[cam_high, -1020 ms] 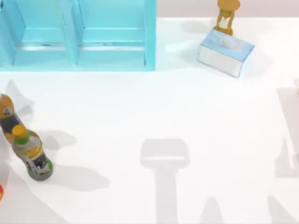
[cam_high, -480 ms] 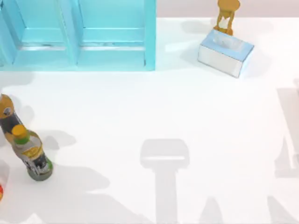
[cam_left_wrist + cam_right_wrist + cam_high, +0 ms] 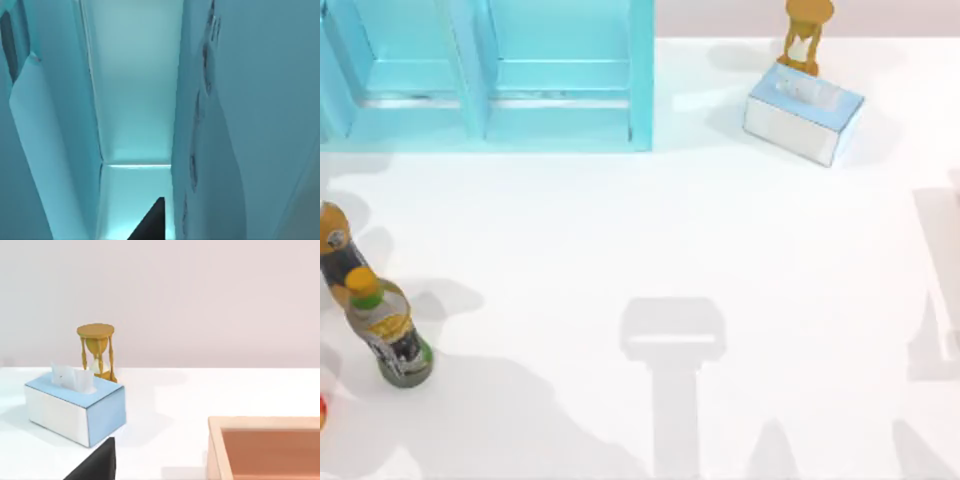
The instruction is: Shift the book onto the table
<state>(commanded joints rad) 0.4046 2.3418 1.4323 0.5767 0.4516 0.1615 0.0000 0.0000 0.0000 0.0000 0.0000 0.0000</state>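
The book is hidden; no teal hardcover can be made out for sure. The white table (image 3: 720, 230) spreads across the top view. The left wrist view looks close up into a light-blue shelf compartment (image 3: 135, 100), with a dark part of my left gripper (image 3: 150, 224) low in that picture. A dark part of my right gripper (image 3: 95, 465) hangs above the table, short of the tissue box (image 3: 75, 410). Both grippers hold nothing that I can see.
The light-blue shelf unit (image 3: 640, 80) stands at the back left. A tissue box (image 3: 803, 112) and a golden hourglass (image 3: 807, 35) sit at the back right. Two bottles (image 3: 388, 330) (image 3: 335, 250) stand at the left edge. A wooden box (image 3: 265, 447) lies near my right gripper.
The shadows on the table's left side have shifted and spread across the lower left corner. The bottles, tissue box and hourglass have not moved.
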